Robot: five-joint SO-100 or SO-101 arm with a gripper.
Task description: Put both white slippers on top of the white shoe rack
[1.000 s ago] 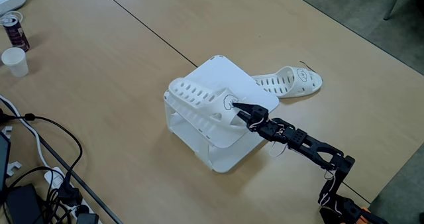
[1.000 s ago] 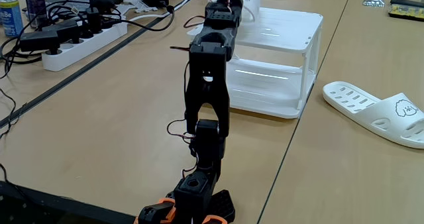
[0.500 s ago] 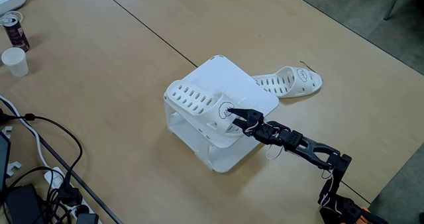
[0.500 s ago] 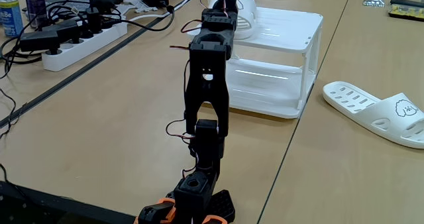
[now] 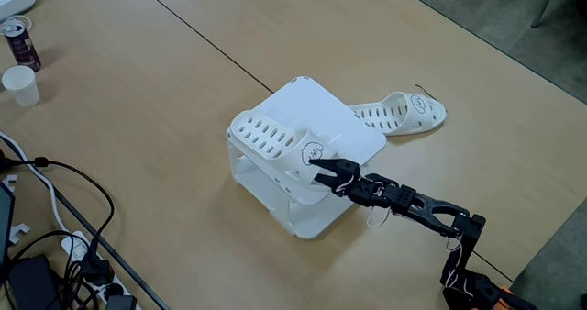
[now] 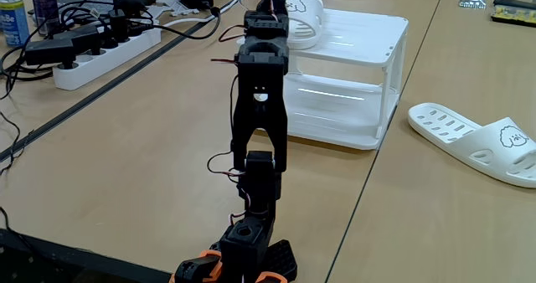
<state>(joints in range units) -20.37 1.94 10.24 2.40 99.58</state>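
The brown table [image 5: 138,99] filled most of both fixed views. The white shoe rack [image 5: 344,127] stood near the middle of it, with clear sides and bare shelves inside. One white slipper [image 5: 275,145] lay on top of the rack, at its left part. The other slipper [image 5: 404,113] lay on the table, just right of the rack. The gripper [image 5: 316,163] was at the strap of the top slipper, with its fingers a little apart.
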